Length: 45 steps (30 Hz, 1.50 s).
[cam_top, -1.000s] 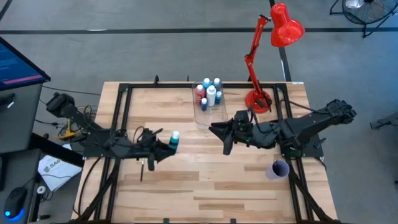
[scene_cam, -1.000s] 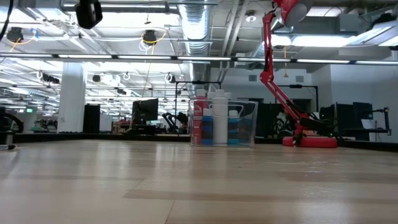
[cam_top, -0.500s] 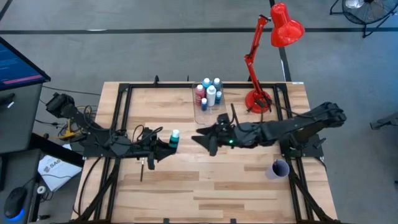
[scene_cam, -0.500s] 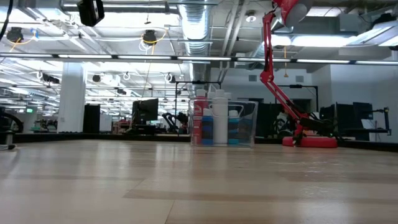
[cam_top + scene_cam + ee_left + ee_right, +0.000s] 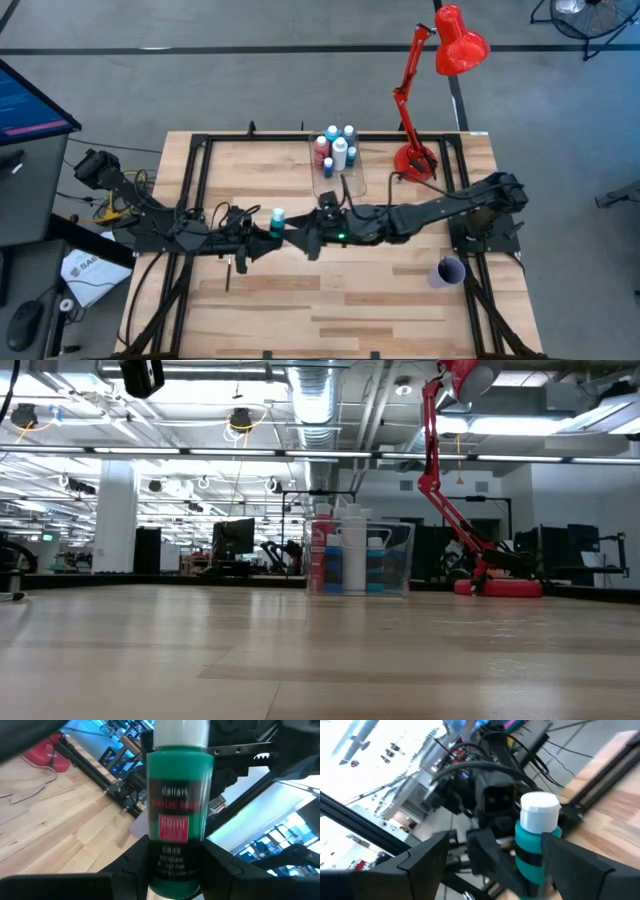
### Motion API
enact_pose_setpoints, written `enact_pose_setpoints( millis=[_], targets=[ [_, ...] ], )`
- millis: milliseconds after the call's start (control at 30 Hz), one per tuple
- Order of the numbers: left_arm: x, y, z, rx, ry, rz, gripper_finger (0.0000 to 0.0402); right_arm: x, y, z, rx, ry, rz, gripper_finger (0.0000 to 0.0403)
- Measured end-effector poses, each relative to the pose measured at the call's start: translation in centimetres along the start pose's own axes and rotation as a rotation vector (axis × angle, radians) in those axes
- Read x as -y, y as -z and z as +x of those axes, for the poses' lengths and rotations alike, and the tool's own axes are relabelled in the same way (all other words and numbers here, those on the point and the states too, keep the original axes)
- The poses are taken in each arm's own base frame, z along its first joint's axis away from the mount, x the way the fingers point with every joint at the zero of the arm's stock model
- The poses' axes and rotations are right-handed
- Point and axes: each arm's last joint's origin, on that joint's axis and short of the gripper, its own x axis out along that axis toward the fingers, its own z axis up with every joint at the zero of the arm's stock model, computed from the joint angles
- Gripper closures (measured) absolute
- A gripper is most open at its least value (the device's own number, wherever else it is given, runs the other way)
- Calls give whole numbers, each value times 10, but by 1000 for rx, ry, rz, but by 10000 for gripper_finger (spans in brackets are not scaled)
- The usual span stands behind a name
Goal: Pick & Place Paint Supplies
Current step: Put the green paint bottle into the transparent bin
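Since a second ago we see the right arm stretched leftward from beside the red lamp (image 5: 430, 90) toward the middle of the table (image 5: 380, 300), so that the right gripper (image 5: 303, 240) now sits just right of the green paint bottle (image 5: 277, 221), while the left arm has stayed where it was. That bottle, green with a white cap, is clamped by its lower body between the fingers of the left gripper (image 5: 262, 228), cap pointing up; in the left wrist view the green paint bottle (image 5: 178, 815) fills the frame, with the dark fingers (image 5: 125, 865) pressed against its two sides. In the right wrist view the right gripper (image 5: 492, 862) has its jaws spread wide on either side of the green paint bottle (image 5: 536, 845), which lies between them without clear contact; we think nothing is gripped there, though the close view makes the gap hard to judge. Farther back, the clear box (image 5: 338, 170) holds upright bottles (image 5: 336, 148) in red, white and blue, well apart from both grippers. Near the right front of the table stands a small purple cup (image 5: 447, 271). From the low view the clear box (image 5: 360, 560) and lamp show.
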Motion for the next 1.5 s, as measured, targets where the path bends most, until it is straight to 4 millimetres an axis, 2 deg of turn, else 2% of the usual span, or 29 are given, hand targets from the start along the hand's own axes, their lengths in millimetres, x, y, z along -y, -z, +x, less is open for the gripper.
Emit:
enact_pose_setpoints(
  millis=[100, 233, 700, 933, 1067, 1500],
  targets=[
    [1, 1, 0, -3, 3, -1, 282, -5, -3, 10, -13, 18, -21, 96],
    [1, 0, 0, -4, 12, -7, 284, -12, -11, 9, -64, 56, -76, 96],
    [1, 0, 0, -4, 11, -4, 285, 0, -13, 10, -94, 135, -92, 96],
    [1, 0, 0, -4, 11, -4, 285, 9, -24, 15, -71, 154, -86, 97],
    [1, 0, 0, -3, 11, -4, 285, 10, -30, 18, -98, 96, -60, 97],
    [2, 0, 0, 2, 14, -8, 286, 12, -30, 19, -208, 17, -42, 97]
  ],
)
